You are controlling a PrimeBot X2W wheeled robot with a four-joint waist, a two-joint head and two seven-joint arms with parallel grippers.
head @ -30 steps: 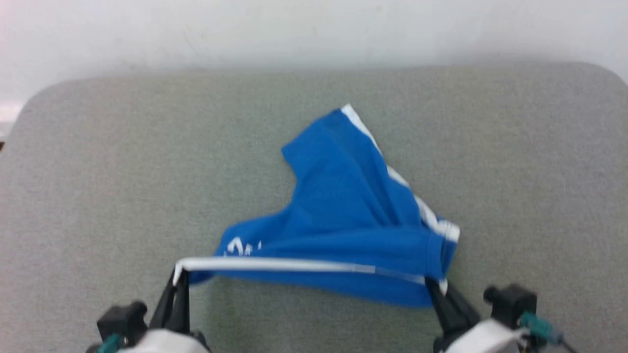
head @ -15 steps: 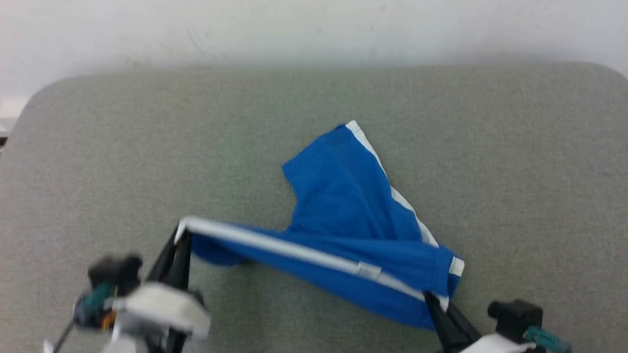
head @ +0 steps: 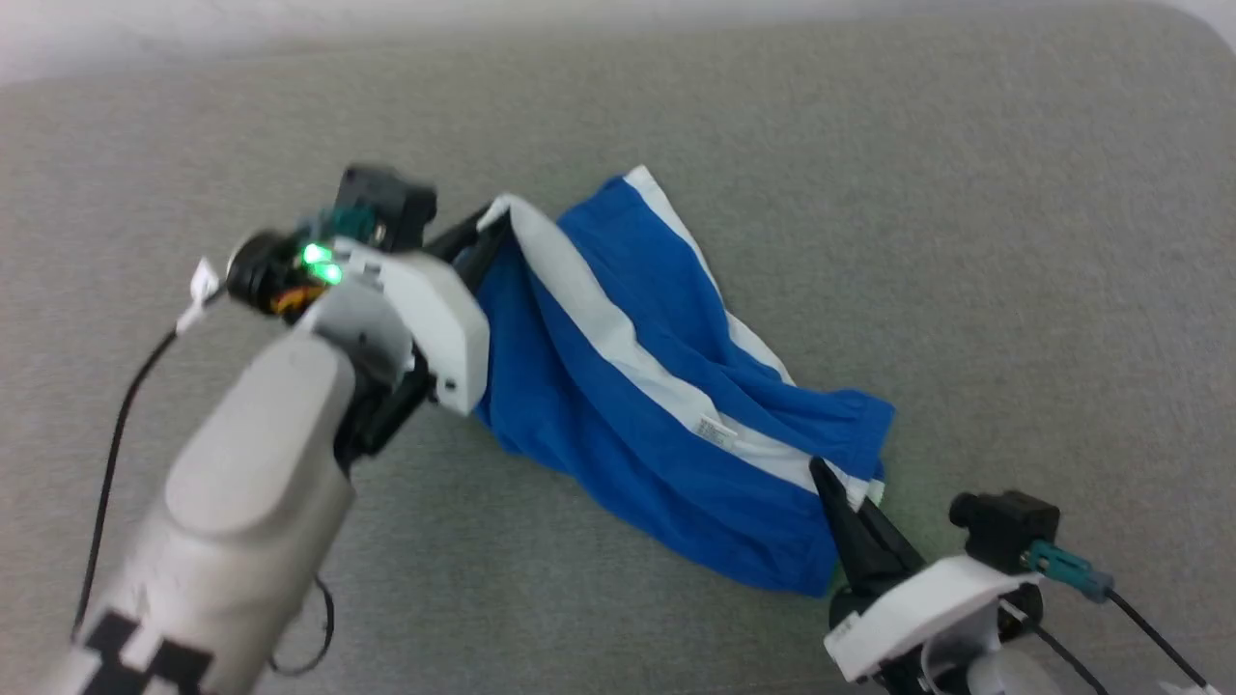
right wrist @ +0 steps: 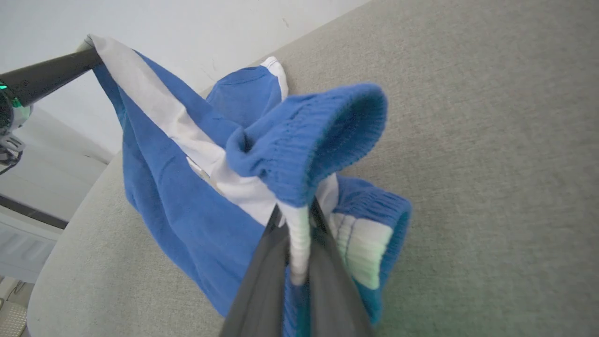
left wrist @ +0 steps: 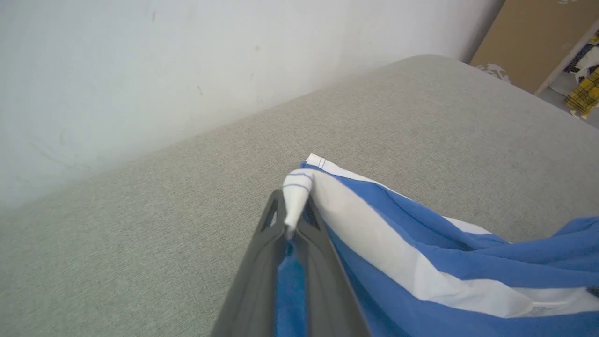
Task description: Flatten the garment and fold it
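The garment [head: 628, 386], a royal-blue pair of shorts with a white side stripe, hangs stretched between my two grippers above the grey padded table [head: 966, 241]. My left gripper [head: 492, 220] is shut on the white hem corner at the upper left, seen close in the left wrist view [left wrist: 290, 220]. My right gripper [head: 830, 478] is shut on the ribbed waistband end at the lower right, seen close in the right wrist view [right wrist: 297, 220]. The garment [right wrist: 187, 187] sags in folds between them, and one leg [head: 657, 241] lies on the table behind.
A white wall [left wrist: 140, 70] runs along the table's far edge. In the left wrist view a brown panel [left wrist: 524, 37] and some yellow plaid cloth [left wrist: 582, 91] stand past the table's far corner. Cables trail from both wrists.
My left arm has swung up and away from me with the white hem, turning the stretched stripe from level to a steep diagonal. The head camera has tilted down. My right gripper has kept its place.
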